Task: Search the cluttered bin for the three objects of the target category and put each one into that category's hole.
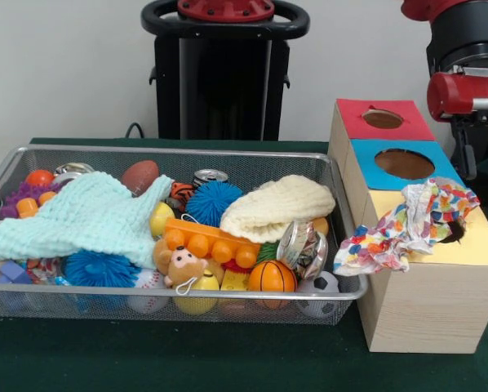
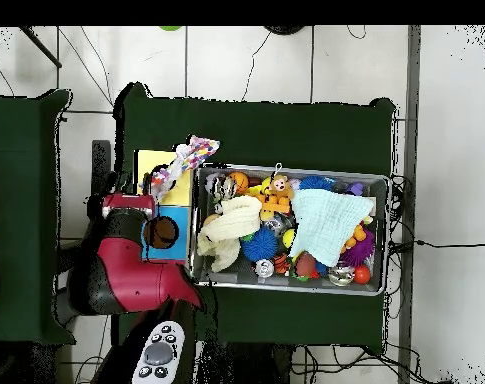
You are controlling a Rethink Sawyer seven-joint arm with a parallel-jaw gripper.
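Note:
The wire mesh bin [image 1: 187, 152] is full of toys and also shows in the overhead view [image 2: 291, 168]. A bunched white printed cloth [image 1: 407, 224] lies on the pale wooden box, over the yellow-surround hole [image 1: 454, 233], and one end hangs off towards the bin. It also shows in the overhead view [image 2: 186, 158]. Only a dark sliver of the hole shows. The gripper [image 1: 470, 155] hangs from the red wrist to the right of the boxes, above and apart from the cloth. No other printed cloth shows clearly in the bin.
The blue-surround hole [image 1: 404, 163] and the red-surround hole [image 1: 383, 118] top the boxes behind. A mint knitted cloth [image 1: 81, 216] and a cream knitted cloth [image 1: 277, 208] cover many toys. An orange block [image 1: 211, 243], a basketball [image 1: 271, 276] and a blue spiky ball [image 1: 213, 202] lie in the bin.

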